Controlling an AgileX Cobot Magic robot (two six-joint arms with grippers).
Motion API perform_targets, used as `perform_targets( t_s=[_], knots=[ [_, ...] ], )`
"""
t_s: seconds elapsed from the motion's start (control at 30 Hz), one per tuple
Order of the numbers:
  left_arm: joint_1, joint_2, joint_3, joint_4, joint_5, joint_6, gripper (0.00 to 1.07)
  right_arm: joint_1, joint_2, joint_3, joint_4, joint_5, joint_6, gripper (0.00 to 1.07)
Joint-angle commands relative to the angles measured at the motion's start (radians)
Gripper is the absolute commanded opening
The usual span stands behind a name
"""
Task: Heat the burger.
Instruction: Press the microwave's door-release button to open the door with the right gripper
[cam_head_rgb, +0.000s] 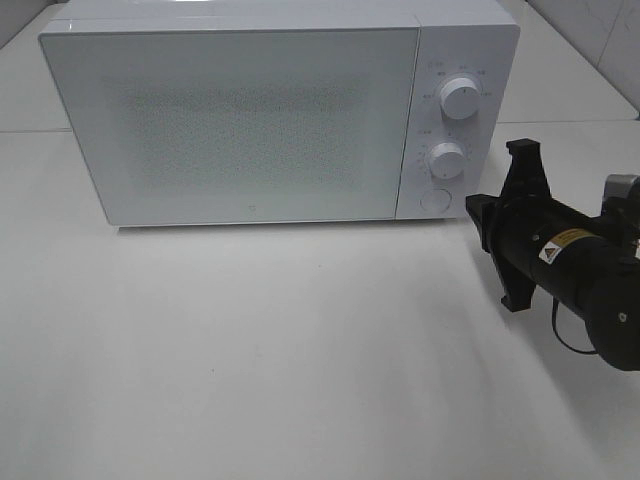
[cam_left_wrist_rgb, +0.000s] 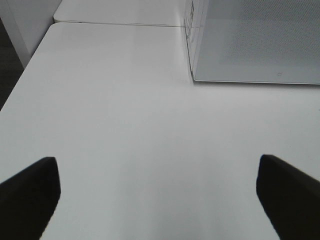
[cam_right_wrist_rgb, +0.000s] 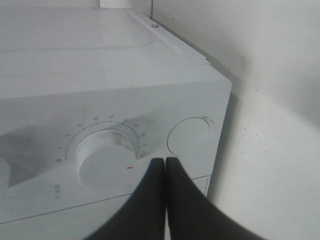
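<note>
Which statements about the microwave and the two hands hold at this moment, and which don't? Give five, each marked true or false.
1. The microwave door is closed. True.
2. A burger sits on the table in front of the microwave. False: no burger shows in any view.
3. The right hand has its fingers shut together. True.
4. The right hand grips the upper knob. False: it points at the panel between the lower knob and the round button, holding nothing.
5. The left hand is shut. False: its fingers stand wide apart above the table.
</note>
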Motion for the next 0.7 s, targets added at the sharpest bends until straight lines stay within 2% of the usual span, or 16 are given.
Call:
perform_targets(
  t_s=[0.03,0.37,0.7],
  knots=[
    [0.002,-0.017,-0.001,-0.001,0.003,0.000,1.00,0.004,0.019,-0.031,-0.004,0.012,0.004,0.00],
    [0.002,-0.017,-0.001,-0.001,0.003,0.000,1.00,0.004,0.121,-0.139,-0.022,0.056,0.039,0.00],
    [0.002,-0.017,-0.001,-0.001,0.003,0.000,1.00,0.004,0.175,-0.202,-0.023,0.082,0.052,0.00]
  ],
)
